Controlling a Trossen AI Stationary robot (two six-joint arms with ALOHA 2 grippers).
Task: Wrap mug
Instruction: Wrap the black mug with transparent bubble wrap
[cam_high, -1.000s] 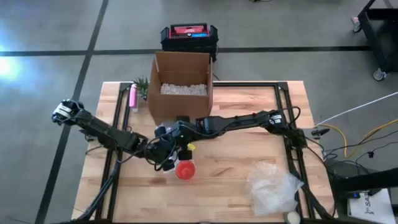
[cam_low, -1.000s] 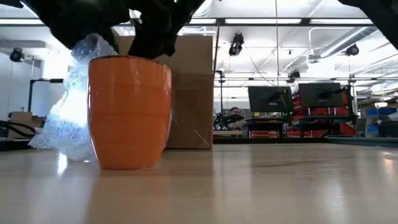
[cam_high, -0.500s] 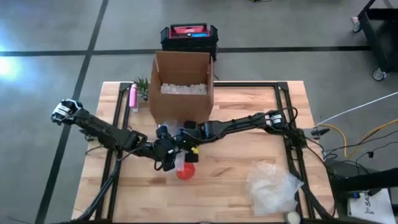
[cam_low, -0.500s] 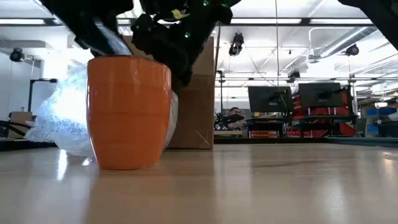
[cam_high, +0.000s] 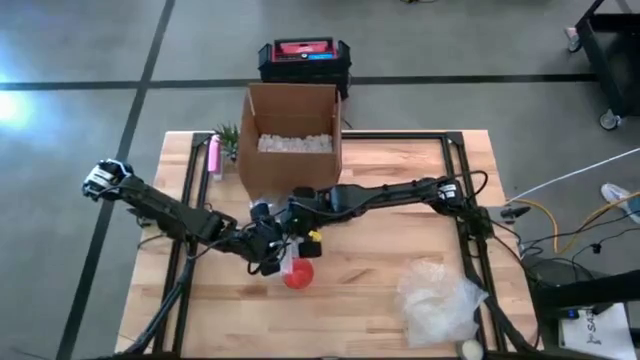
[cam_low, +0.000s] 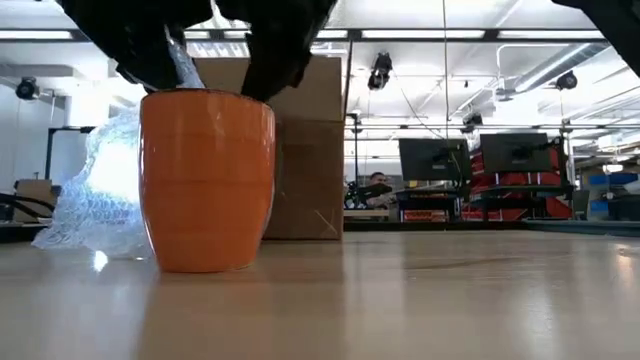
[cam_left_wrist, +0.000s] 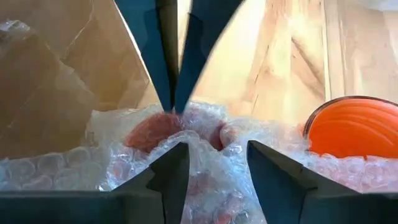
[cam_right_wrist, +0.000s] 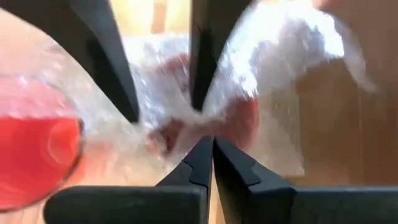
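Bubble wrap (cam_low: 95, 205) has sagged lower behind orange mug (cam_low: 207, 180) since 0.5 s ago. Left gripper (cam_left_wrist: 211, 163) spread open over it, right gripper (cam_right_wrist: 212, 158) clenched on wrap. Risk: single-sided pull tips the mug, mid-table before cardboard box (cam_high: 290, 140).

Light wooden butcher-block table (cam_high: 380, 275) with a black frame running along its edges is carrying everything. Open cardboard box (cam_high: 291, 140) holding white packing fill is sitting at the far edge, left of centre. Pink bottle (cam_high: 213, 157) is standing just left of the box, a small green plant (cam_high: 228, 135) standing beside it. Orange mug (cam_high: 297, 272) is standing upright near the table's middle, bubble wrap (cam_low: 95, 200) resting on the wood against it. Loose heap of clear plastic wrap (cam_high: 440, 298) is lying near the front right corner.
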